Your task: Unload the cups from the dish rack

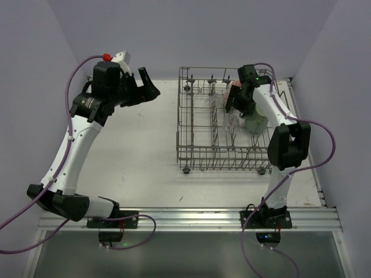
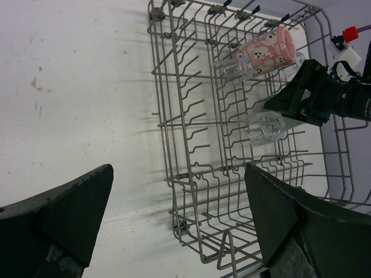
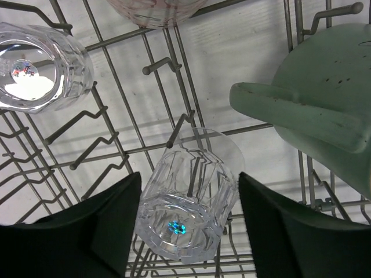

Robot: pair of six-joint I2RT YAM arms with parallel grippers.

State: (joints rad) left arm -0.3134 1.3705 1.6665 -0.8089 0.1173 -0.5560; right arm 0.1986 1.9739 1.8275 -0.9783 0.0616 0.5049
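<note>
Right wrist view is showing my right claw (image 3: pixel 189 188) hanging spread wide over a clear glass tumbler (image 3: pixel 186 213), one jaw to either side of it and neither visibly touching. Whether the jaws are already down at its level I cannot tell. I am judging that I am lining up a pick, with nothing unloaded yet. All the cups I am seeing are sitting inside the dish rack (image 1: pixel 197 155), toward its right end, and none is standing out on the surface (image 1: pixel 139 150). The tumbler is leaning upturned over a thin wire tine, its thick base facing me. Its walls are faceted and slick-looking, so I am expecting to need a square squeeze across the flats, and then a lift along the tine's line so the rim is not snagging. The pale green mug (image 3: pixel 330 98) is sitting just beside my right-hand jaw, matte and faintly speckled, its stout handle jutting toward the tumbler and leaving me little room on that side. A second tumbler (image 3: pixel 40 66) is resting further off in the grey wire, and the pink patterned cup (image 2: pixel 265 51) is lying on its side beyond. My left claw (image 1: pixel 148 88) is hanging open and empty over the bare surface, well apart from the rack.
</note>
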